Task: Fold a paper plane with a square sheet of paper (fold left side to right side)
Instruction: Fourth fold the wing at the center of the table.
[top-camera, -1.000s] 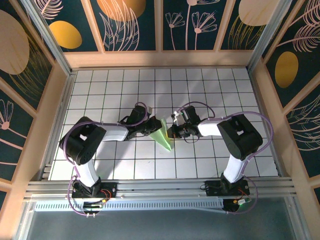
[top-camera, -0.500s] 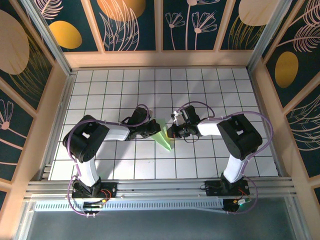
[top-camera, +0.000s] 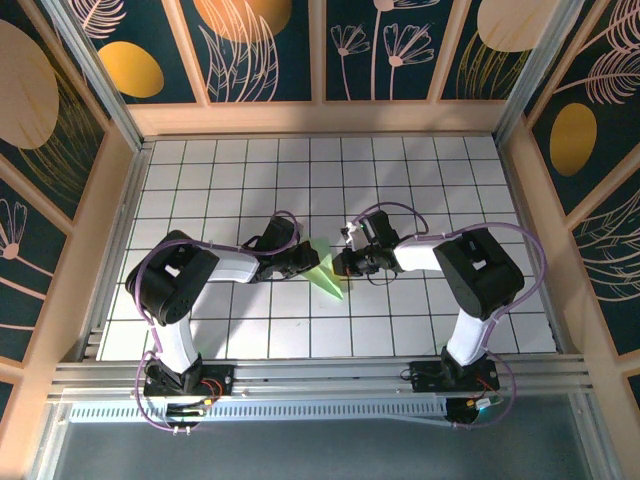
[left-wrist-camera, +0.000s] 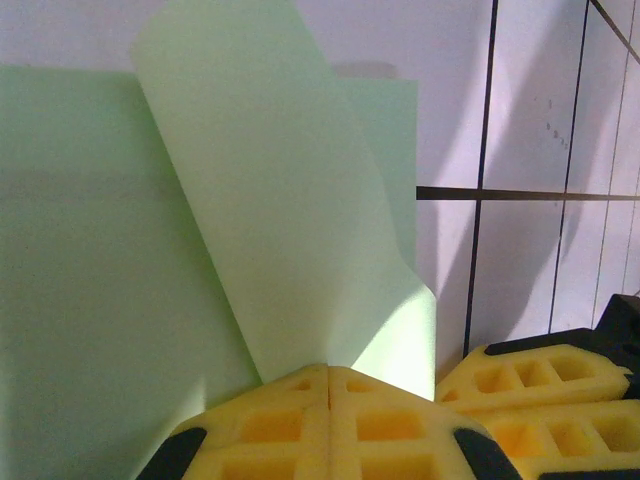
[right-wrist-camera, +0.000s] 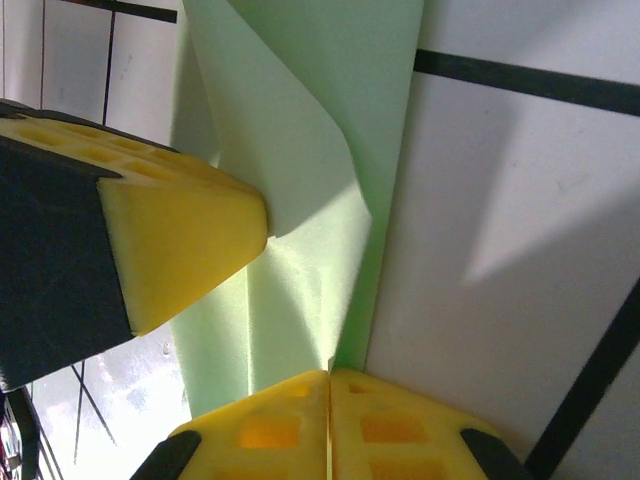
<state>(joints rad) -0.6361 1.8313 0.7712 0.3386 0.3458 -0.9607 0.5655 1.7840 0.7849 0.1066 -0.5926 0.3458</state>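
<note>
The square sheet of paper (top-camera: 326, 272) is pale green and folded into a narrow wedge with its tip toward the near edge, lying mid-table. My left gripper (top-camera: 306, 262) meets it from the left and my right gripper (top-camera: 340, 266) from the right. In the left wrist view the left gripper (left-wrist-camera: 328, 372) is shut, and a curled flap of the paper (left-wrist-camera: 280, 200) rises from between its yellow pads. The right gripper's fingers (left-wrist-camera: 540, 375) sit close beside it. In the right wrist view the right gripper (right-wrist-camera: 330, 375) is shut on a thin edge of the paper (right-wrist-camera: 300, 120), with the left gripper's fingertip (right-wrist-camera: 180, 240) touching the flap.
The white grid table (top-camera: 450, 180) is boxed in by wooden walls (top-camera: 320, 118) at the back and on both sides. An aluminium rail (top-camera: 320, 375) with the arm bases runs along the near edge. Purple cables loop above both wrists.
The left arm has moved down and slightly toward the near edge, still holding the flap. The right arm and the paper's tip stay where they were.
</note>
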